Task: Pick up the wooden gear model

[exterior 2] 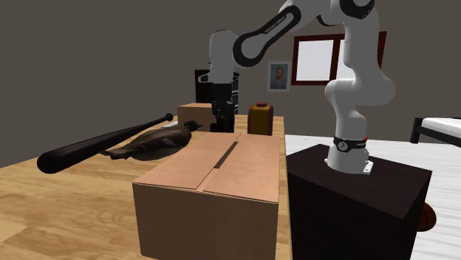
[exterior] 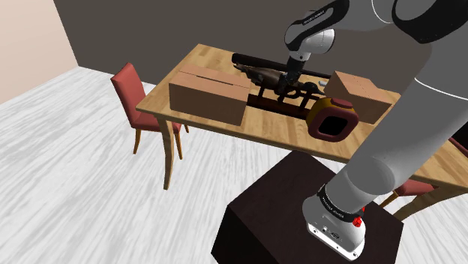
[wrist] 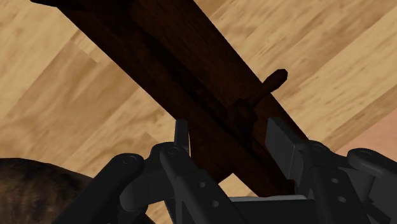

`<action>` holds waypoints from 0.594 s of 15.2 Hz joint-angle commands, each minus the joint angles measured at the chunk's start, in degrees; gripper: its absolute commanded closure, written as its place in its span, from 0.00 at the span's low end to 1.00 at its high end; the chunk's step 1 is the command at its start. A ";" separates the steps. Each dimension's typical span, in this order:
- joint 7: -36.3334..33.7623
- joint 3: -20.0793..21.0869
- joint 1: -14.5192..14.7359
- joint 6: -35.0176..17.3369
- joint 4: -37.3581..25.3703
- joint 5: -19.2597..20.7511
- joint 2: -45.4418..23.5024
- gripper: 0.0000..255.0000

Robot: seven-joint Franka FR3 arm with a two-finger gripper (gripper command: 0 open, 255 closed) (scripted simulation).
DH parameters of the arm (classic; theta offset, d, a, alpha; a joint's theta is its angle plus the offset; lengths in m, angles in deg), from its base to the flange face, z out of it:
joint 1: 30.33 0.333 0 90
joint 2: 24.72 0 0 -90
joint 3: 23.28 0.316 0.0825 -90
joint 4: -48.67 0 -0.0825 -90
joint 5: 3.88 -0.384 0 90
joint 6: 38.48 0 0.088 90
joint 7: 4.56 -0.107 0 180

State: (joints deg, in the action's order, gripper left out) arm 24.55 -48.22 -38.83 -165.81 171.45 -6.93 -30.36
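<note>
Since the all-black two-finger gripper point(wrist: 230, 135) has its fingers point(wrist: 182, 135) still open over the long base bar of the dark brown wooden gear model point(wrist: 210, 76), the grasp looks yet to be made and the lift not yet begun: the model rests on the light wooden table point(exterior: 196, 58), just beside the large brown cardboard box point(exterior: 210, 96), at its shoulder-view right end. Next, I judge, comes a firm grip, then a straight rise, clear of that box

The gear model point(wrist: 191, 83) is dark brown; the table point(exterior: 196, 59) shows pale wood grain. The chair point(exterior: 129, 86) at the shoulder view's left is red.
</note>
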 commanded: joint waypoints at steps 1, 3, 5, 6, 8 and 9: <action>-0.31 -0.03 0.08 1.10 -0.49 0.39 0.66 1.00; -0.64 -0.07 0.15 2.55 -1.20 0.86 1.50 1.00; -0.94 -0.09 0.21 4.01 -1.95 1.29 2.28 1.00; -1.09 -0.10 0.24 4.74 -2.35 1.50 2.65 1.00; -1.36 -0.10 0.29 6.21 -3.18 1.87 3.36 1.00; -1.48 -0.09 0.31 6.94 -3.61 2.04 3.70 1.00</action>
State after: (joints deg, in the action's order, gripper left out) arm 23.24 -48.34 -38.57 -159.56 168.34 -5.04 -26.96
